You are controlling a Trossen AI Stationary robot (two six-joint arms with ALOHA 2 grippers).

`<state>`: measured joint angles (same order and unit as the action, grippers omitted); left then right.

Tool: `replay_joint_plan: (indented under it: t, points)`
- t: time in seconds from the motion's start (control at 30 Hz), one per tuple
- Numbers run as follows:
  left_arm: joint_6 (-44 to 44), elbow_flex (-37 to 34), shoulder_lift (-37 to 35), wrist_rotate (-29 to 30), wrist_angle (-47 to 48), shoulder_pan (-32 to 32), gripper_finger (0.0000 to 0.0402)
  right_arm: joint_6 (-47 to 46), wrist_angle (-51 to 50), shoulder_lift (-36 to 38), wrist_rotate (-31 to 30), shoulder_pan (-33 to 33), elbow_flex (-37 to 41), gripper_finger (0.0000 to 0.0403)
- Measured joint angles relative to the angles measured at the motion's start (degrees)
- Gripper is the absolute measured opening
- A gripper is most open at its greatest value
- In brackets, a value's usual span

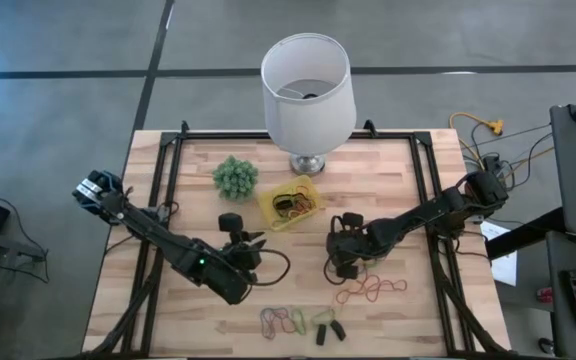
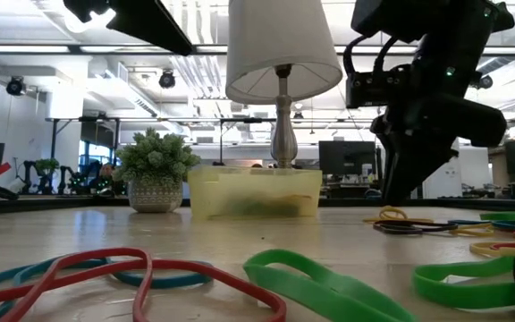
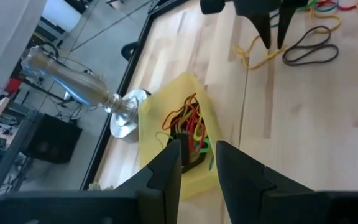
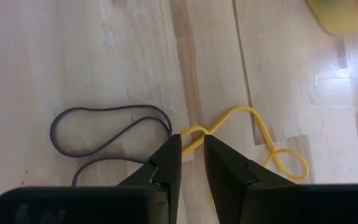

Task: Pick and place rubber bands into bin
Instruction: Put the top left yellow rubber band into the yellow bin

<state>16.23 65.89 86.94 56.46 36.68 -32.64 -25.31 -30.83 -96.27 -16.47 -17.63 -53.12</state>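
Note:
The yellow bin (image 1: 290,203) sits on the table in front of the lamp, with several rubber bands lying in it (image 3: 188,124). More bands lie loose on the table: red and orange ones (image 1: 370,290), and others near the front edge (image 1: 286,320). My right gripper (image 4: 194,152) points down at the table, open by a narrow gap. Its fingers stand on either side of a twisted yellow band (image 4: 253,134), and a black band (image 4: 104,134) lies beside it. My left gripper (image 3: 197,165) is open, just on the near-left side of the bin and aimed at it. My right gripper comes from above with its fingertips (image 4: 171,146) at the twisted part of the yellow band (image 4: 194,132), which lies flat on the table. I cannot tell whether the fingers touch the band.
A white lamp (image 1: 308,85) stands at the far edge behind the bin, and a fuzzy green plant (image 1: 235,177) stands to the bin's left. Two small dark stubby pieces (image 1: 330,330) lie near the front edge. Black rails run along the table's left and right sides.

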Motion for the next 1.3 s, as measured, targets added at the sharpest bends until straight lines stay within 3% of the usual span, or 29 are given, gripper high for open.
replay_joint_plan:
  t: [0.43,0.77,0.97,1.3]
  points:
    - [1.9,-3.1,-0.1,0.0,-0.1,0.0,0.0085,-3.3,0.7,-0.2,0.6,-0.2,0.0,0.013]
    - [3.1,-4.4,-0.8,0.0,-0.1,-0.3,0.0085,-4.1,1.3,-2.5,0.5,-0.1,0.1,0.0145]
    - [3.1,-4.4,-0.8,0.0,-0.2,-0.5,0.0085,-4.5,0.8,-3.8,-1.1,-0.1,0.2,0.0126]
    - [3.5,-4.4,-0.8,0.0,-0.2,-0.5,0.0085,-3.1,-0.6,-3.6,-1.7,-0.2,0.3,0.0044]
